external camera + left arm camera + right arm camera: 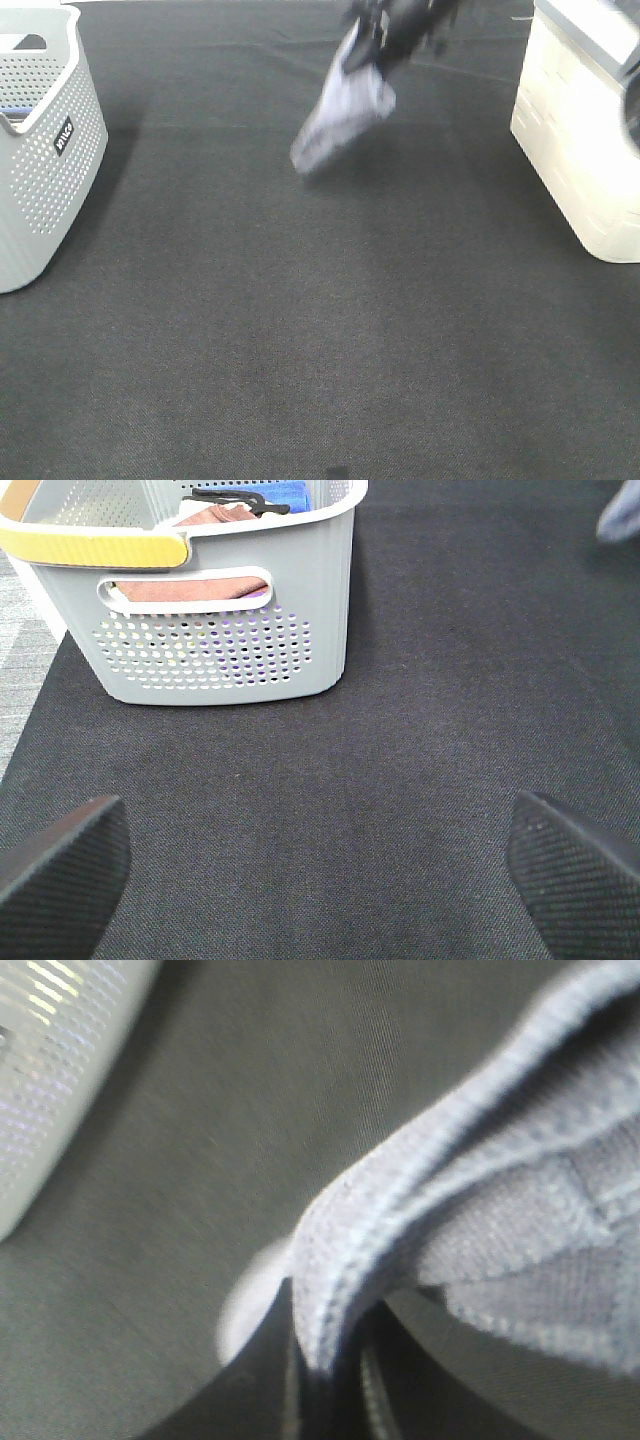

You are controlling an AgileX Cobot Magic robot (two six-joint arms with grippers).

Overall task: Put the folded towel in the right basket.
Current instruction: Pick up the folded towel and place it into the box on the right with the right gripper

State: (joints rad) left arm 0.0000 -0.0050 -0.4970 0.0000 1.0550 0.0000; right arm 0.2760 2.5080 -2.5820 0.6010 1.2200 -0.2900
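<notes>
Cloth so soft and light, the folded towel (345, 110) sags below the right gripper (388, 40), jaws clamped on its bunched top edge, probably hold enough; the left gripper (320, 870) gapes empty.

The towel (345, 110), upper centre of the frame, is pale lavender-grey cloth, matt; the right wrist view shows a fine ribbed weave and a stitched hem. The table cover (300, 350) is dark grey woven cloth, matt, finely grained. The left basket (50, 180), at the left edge, is light grey plastic, smooth, with perforated walls; its handle grip (100, 548) is yellow and ribbed. The right basket (575, 150), at the right edge, is cream plastic with a low sheen. On the left gripper (320, 880) the pads (60, 870) are black, matt, diagonally ribbed
</notes>
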